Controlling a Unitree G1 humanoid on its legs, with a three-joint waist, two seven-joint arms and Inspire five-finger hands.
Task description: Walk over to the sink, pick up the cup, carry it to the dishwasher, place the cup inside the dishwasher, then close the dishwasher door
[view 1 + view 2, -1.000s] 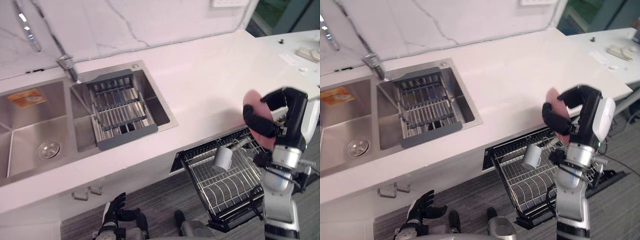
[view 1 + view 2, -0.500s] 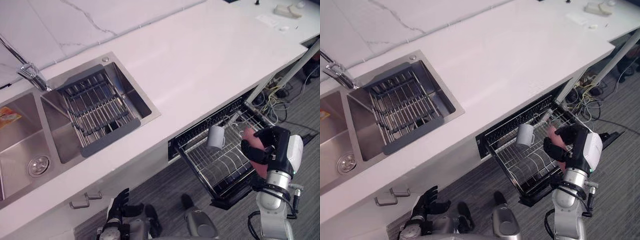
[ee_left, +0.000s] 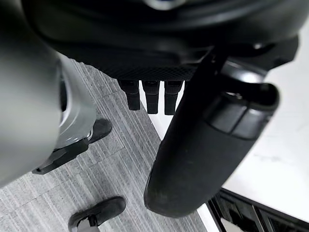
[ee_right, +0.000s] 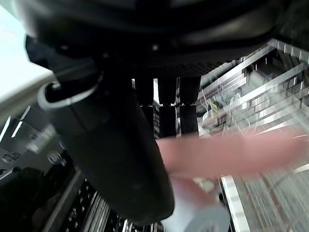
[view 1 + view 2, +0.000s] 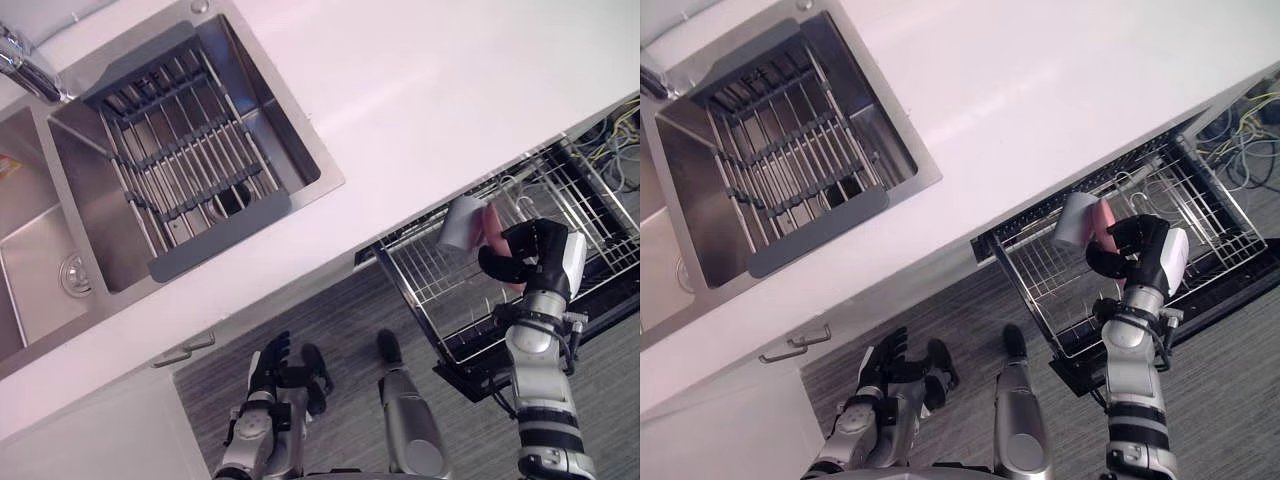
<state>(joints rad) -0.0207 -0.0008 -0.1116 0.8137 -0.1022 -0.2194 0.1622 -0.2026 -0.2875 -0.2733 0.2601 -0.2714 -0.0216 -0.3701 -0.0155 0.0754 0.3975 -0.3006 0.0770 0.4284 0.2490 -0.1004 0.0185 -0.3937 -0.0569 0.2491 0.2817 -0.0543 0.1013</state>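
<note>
Clamping a pink plate [image 5: 493, 226] in the right hand [image 5: 535, 256], fingers and thumb curled round it, plate on the hand's counter-facing side. Held just beside a grey mug [image 5: 459, 222], whether touching cannot be told, above the pulled-out dishwasher rack [image 5: 600, 226]. Farther out, white counter [image 5: 420, 100], then sink [image 5: 300, 160] well apart to the left. Hanging low near the floor, left hand [image 5: 268, 362], fingers loosely straight.

The white surface [image 5: 450, 80] runs diagonally across the frame, its steel sink [image 5: 297, 142] at upper left holding a grey drain rack [image 5: 170, 170].
</note>
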